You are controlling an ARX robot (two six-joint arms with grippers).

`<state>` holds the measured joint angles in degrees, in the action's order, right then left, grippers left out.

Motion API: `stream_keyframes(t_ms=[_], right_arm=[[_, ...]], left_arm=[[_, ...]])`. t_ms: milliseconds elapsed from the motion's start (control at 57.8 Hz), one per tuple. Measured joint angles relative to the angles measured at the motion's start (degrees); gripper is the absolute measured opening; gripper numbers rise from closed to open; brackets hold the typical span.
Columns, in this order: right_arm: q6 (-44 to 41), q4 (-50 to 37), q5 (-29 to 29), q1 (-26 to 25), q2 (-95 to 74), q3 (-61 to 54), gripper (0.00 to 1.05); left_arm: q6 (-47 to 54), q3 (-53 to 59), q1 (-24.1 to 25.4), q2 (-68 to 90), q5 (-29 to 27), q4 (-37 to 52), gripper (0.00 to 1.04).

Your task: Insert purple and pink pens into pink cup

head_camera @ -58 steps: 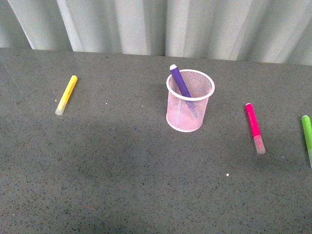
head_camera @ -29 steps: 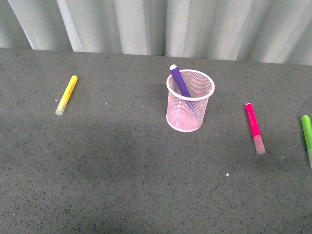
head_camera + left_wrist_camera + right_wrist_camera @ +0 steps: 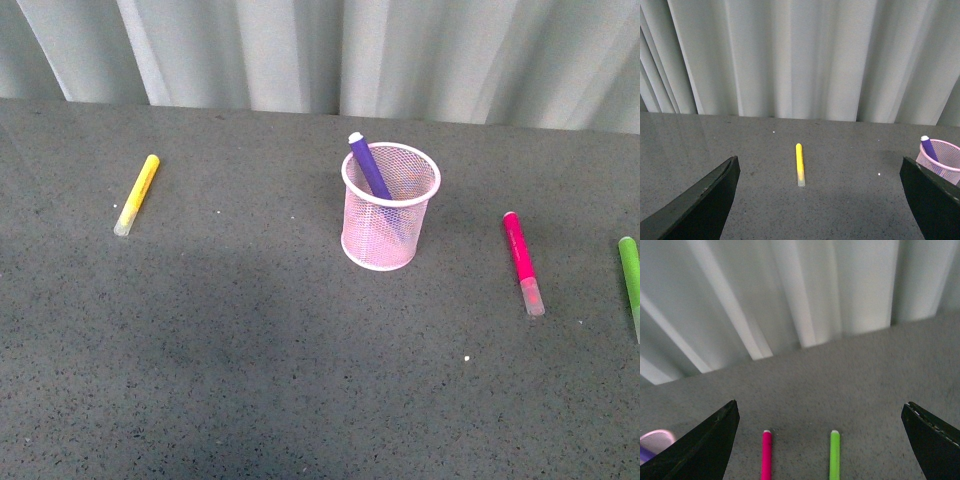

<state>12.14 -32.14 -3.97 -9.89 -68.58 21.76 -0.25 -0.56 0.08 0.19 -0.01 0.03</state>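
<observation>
The pink cup (image 3: 389,207) stands upright mid-table, with the purple pen (image 3: 369,167) leaning inside it, its end above the rim. The pink pen (image 3: 522,261) lies flat to the cup's right, frosted cap toward me. Neither arm shows in the front view. My left gripper (image 3: 820,200) is open and empty, above the table; its view shows the cup (image 3: 945,161) with the purple pen (image 3: 929,148) at one edge. My right gripper (image 3: 822,445) is open and empty, short of and higher than the pink pen (image 3: 766,454), whose end shows between the jaws; the cup's rim (image 3: 655,439) is at the frame edge.
A yellow marker (image 3: 137,193) lies at the far left, also in the left wrist view (image 3: 799,164). A green marker (image 3: 630,280) lies at the right edge, beside the pink pen in the right wrist view (image 3: 834,455). A pleated grey curtain (image 3: 320,50) backs the dark speckled table (image 3: 250,350).
</observation>
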Motion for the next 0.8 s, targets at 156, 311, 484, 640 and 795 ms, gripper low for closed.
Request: stream_keyframes(t_ms=[156, 311, 484, 640, 795], right_arm=[[8.33, 11.21, 2.14, 0.50, -21.99, 13.70, 0.98], [10.21, 13.90, 3.76, 2.89, -31.23, 18.80, 0.98], [8.28, 15.19, 3.80, 6.16, -35.60, 21.53, 0.98], [5.09, 16.63, 3.23, 8.87, -39.95, 24.68, 0.98], [1.92, 16.96, 3.39, 10.84, -44.37, 27.12, 0.98]], left_arm=[[0.02, 0.00, 0.00, 0.00, 0.02, 0.00, 0.98], [0.00, 0.00, 0.00, -0.02, 0.00, 0.00, 0.98], [0.02, 0.00, 0.00, -0.02, 0.00, 0.00, 0.98], [0.00, 0.00, 0.00, 0.00, 0.00, 0.00, 0.98], [0.02, 0.00, 0.00, -0.02, 0.00, 0.00, 0.98]])
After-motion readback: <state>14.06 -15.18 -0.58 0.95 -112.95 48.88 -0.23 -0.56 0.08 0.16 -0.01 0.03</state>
